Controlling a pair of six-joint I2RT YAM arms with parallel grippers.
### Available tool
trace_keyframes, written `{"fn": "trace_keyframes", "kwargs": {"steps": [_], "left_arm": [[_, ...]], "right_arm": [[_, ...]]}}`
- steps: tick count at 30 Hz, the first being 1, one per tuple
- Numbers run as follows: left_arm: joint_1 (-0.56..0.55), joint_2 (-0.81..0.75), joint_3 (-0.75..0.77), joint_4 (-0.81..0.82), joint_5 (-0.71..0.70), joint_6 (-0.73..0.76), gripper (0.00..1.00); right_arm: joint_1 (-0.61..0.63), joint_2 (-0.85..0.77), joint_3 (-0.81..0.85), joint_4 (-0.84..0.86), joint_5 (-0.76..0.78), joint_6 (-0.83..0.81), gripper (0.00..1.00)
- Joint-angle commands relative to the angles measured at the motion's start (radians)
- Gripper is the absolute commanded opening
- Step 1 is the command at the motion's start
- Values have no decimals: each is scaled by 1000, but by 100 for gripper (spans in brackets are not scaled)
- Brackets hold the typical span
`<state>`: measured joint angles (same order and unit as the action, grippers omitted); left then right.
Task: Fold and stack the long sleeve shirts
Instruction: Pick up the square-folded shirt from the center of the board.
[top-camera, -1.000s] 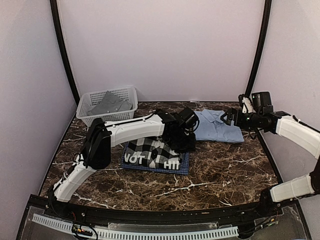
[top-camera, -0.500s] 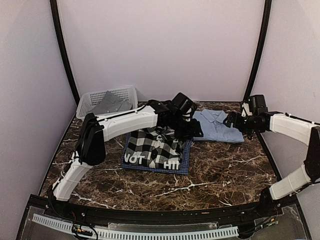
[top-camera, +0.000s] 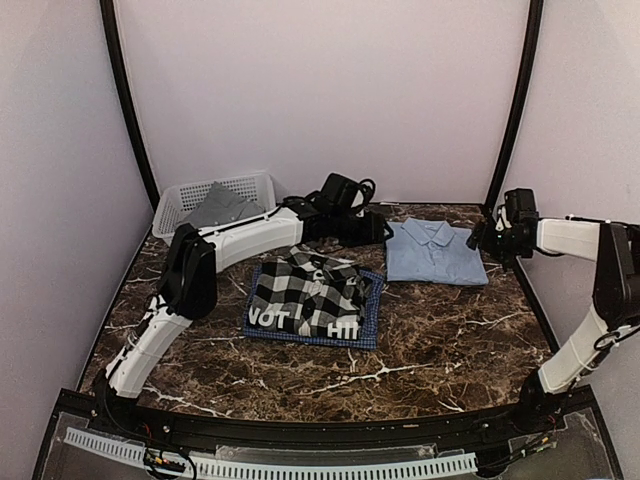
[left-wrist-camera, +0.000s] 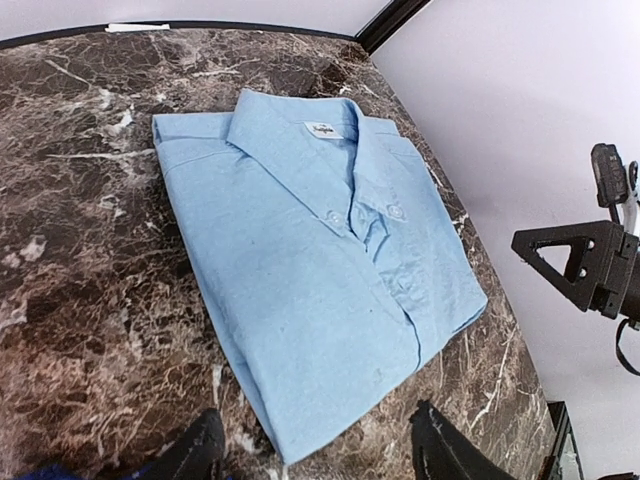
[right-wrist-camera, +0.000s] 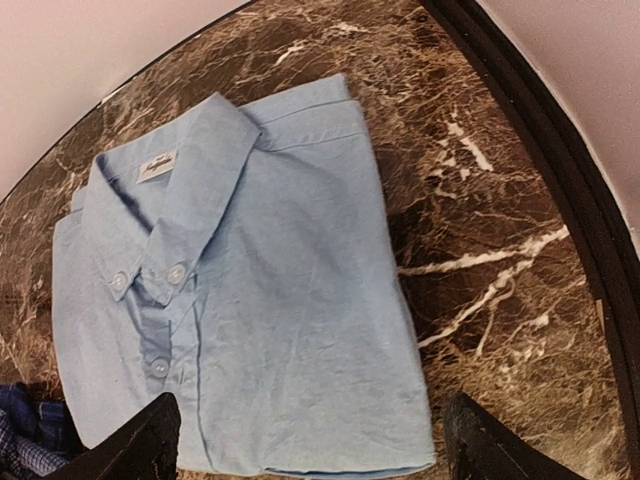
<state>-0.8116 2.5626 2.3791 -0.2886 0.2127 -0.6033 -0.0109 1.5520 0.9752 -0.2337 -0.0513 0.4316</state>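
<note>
A folded light blue shirt (top-camera: 432, 254) lies flat at the back right of the marble table; it also shows in the left wrist view (left-wrist-camera: 315, 255) and the right wrist view (right-wrist-camera: 245, 290). My left gripper (top-camera: 372, 228) is open and empty at its left edge, well above the table. My right gripper (top-camera: 484, 240) is open and empty at its right edge. A folded black-and-white checked shirt (top-camera: 308, 298) lies on a folded dark blue fine-checked shirt (top-camera: 368, 318) at the table's middle. A grey shirt (top-camera: 222, 207) lies in the basket.
A white lattice basket (top-camera: 176, 218) stands at the back left corner. Black frame posts (top-camera: 515, 100) rise at both back corners. The pale walls close in the table on three sides. The right arm shows in the left wrist view (left-wrist-camera: 585, 262).
My left gripper has moved from over the checked stack backward to the blue shirt's left edge. My right gripper has come down toward the shirt's right edge.
</note>
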Motion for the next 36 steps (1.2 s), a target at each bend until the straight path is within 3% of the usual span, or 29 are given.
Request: {"fn": "trace_keyframes", "kwargs": {"steps": [1,14,21,30,36], "left_arm": [[-6,70,56,107,26,31,63],[3,226,137,175,4,34,64],[3,275,151,221,30,-8,64],[3,264,157,235,60,-50,58],[5,186,150,195,50,-45,58]], "right_arm": [[-51,68,57,47,30,-22,87],[-66,239,126,52,-22,-7,79],[-66,318,138,42,-64,4,67],[-66,332,89,54,-85,12,37],[-67,287,45,25,-41,-2,6]]}}
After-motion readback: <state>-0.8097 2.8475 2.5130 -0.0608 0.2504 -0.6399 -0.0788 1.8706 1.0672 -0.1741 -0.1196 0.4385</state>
